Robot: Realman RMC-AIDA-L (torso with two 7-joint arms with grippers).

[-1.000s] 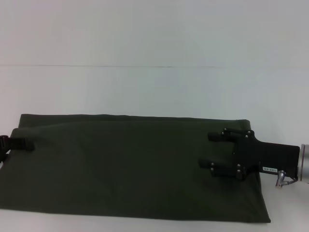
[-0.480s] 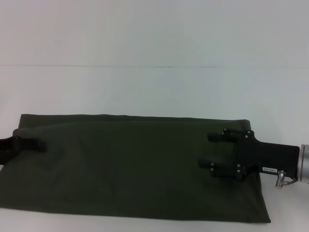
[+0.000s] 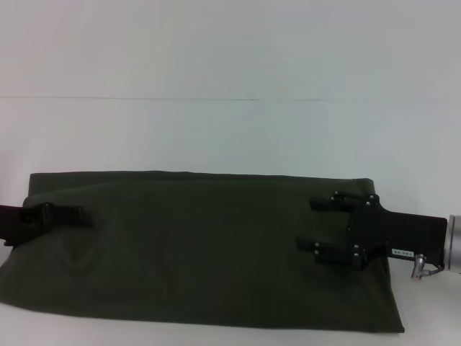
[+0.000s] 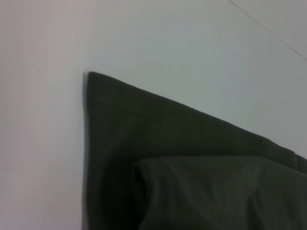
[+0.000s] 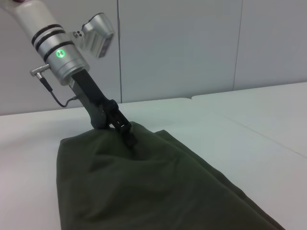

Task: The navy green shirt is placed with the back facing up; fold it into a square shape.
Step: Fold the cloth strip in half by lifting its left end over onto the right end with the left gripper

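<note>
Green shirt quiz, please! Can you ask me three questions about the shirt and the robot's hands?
1. True or false: the navy green shirt is crumpled into a ball.
2. Pick one: the right gripper has its fingers A) spread apart over the shirt, B) shut on a cup, C) out of sight.
3. Fill in: the left gripper reaches over the shirt's ___ end, by the robot's own sides.

Key: 1 false, it lies flat as a long rectangle; 2 A; 3 left.
</note>
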